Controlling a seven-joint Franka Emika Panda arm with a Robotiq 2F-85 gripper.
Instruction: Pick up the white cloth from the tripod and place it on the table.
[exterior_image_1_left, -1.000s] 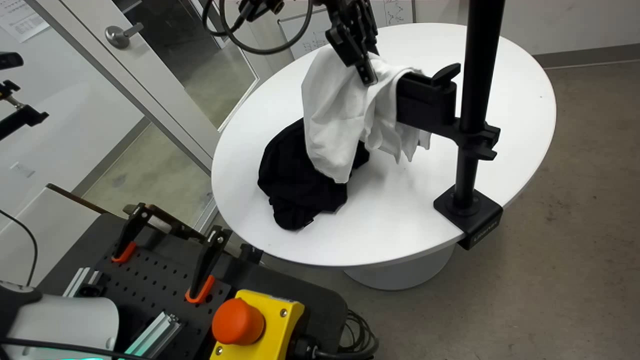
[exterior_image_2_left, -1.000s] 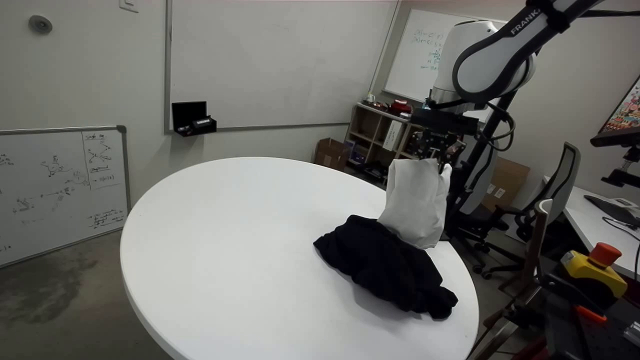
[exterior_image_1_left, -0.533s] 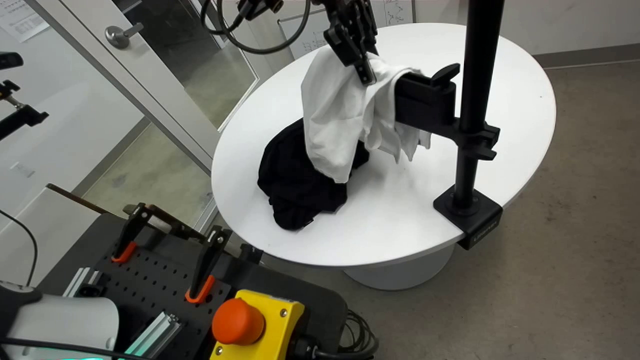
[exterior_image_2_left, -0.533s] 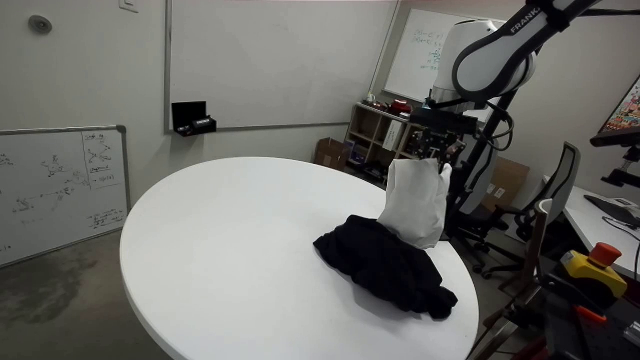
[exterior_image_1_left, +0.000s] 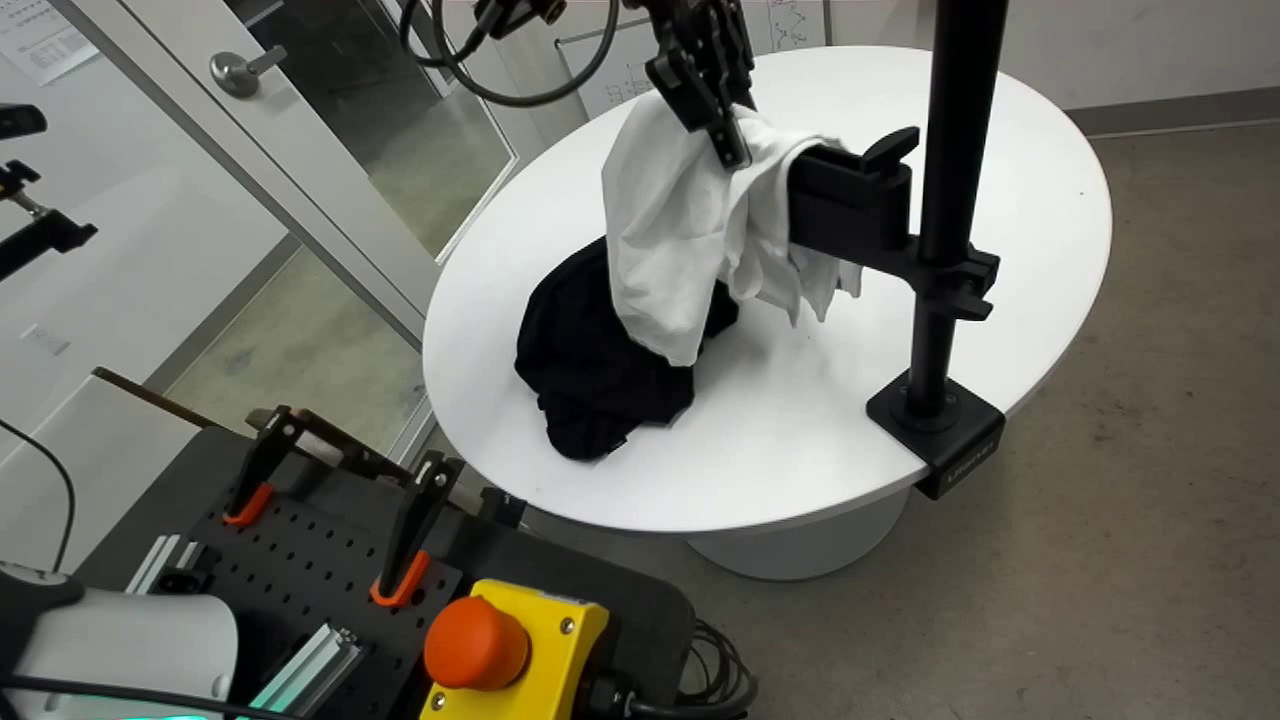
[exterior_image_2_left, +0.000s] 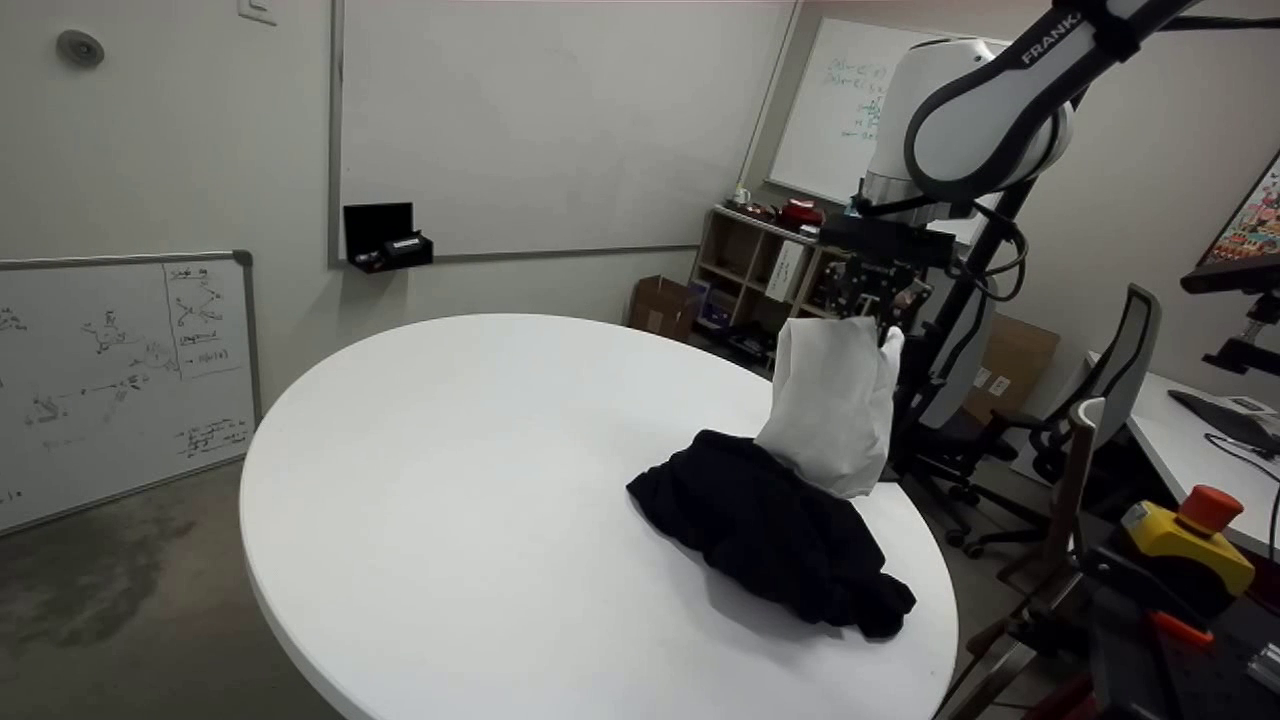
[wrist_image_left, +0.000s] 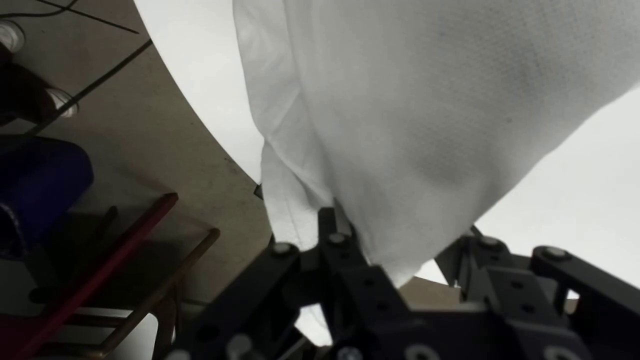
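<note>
The white cloth (exterior_image_1_left: 670, 230) hangs draped over the arm of a black stand (exterior_image_1_left: 850, 205). It also shows in an exterior view (exterior_image_2_left: 835, 410) and fills much of the wrist view (wrist_image_left: 425, 110). My gripper (exterior_image_1_left: 738, 145) points down at the top of the cloth. In the wrist view my gripper (wrist_image_left: 400, 227) has its fingers partly open, with a fold of cloth between them. The left finger touches or nearly touches the cloth. The far finger is largely hidden by the cloth in the exterior views. The round white table (exterior_image_1_left: 800, 430) lies below.
A crumpled black cloth (exterior_image_1_left: 600, 360) lies on the table under the white cloth's hanging end, also in an exterior view (exterior_image_2_left: 760, 530). The stand's pole (exterior_image_1_left: 950, 150) rises from a base (exterior_image_1_left: 935, 425) clamped at the table's edge. A yellow emergency-stop box (exterior_image_1_left: 530, 650) sits nearby.
Almost nothing has changed. My gripper and the stand's arm have edged very slightly left in an exterior view. The cloth hangs the same way.
</note>
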